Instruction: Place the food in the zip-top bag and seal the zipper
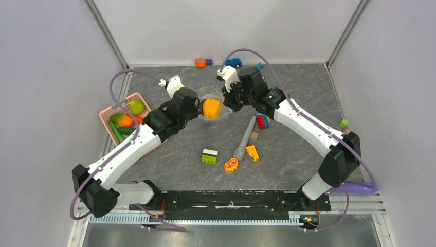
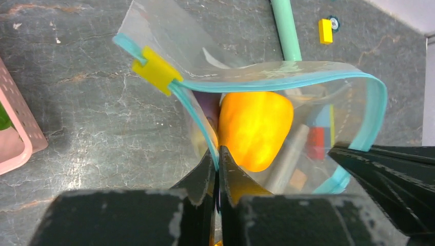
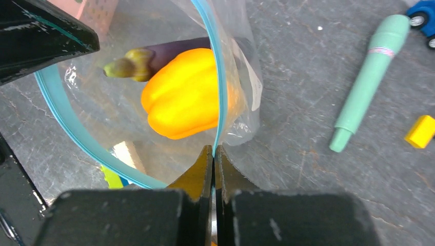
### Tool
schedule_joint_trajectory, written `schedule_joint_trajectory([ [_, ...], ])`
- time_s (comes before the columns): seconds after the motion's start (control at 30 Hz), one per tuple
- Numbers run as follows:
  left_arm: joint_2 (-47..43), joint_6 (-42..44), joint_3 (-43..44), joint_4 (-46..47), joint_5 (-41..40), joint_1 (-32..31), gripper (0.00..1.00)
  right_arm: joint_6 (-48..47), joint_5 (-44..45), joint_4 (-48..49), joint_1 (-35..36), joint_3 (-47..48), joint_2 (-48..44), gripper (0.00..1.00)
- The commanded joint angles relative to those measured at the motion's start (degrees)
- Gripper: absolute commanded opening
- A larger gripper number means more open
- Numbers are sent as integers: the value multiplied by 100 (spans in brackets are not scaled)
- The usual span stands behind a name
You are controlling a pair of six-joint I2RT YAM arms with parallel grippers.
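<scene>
On the table I see the pink basket (image 1: 108, 109) of toy food (image 1: 123, 120) at nine o'clock, and the zip-top bag (image 1: 205, 94) just past centre toward twelve, its mouth spread wide. My left gripper (image 2: 218, 154) is clamped on its zipper (image 2: 267, 78) at nine and my right gripper (image 3: 213, 151) on the rim at three, with a yellow pepper (image 2: 254, 130) and eggplant (image 3: 174, 51) inside.

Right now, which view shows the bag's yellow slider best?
Left wrist: the yellow slider shows large and unblocked on the zipper. Right wrist shows only zipper, no slider. From the top the bag is too small to make it out.
</scene>
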Motion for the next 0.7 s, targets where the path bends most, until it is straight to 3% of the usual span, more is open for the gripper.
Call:
schedule_joint_trajectory([
  [0.0,201,453,487,-195,280,19,10,-289,351,-189,-94,12,-378,0],
  [0.07,312,504,527,-262,357,20,21,-284,434,-225,-129,72,-289,0],
  [0.33,101,629,-2,-93,1192,20,97,-227,128,-574,-238,461,158,0],
  [0.5,-831,443,-649,-231,1163,11,100,-202,37,-626,-238,537,249,0],
  [0.67,-1824,-397,-1093,-1479,-473,40,100,-201,47,-622,-251,555,265,0],
])
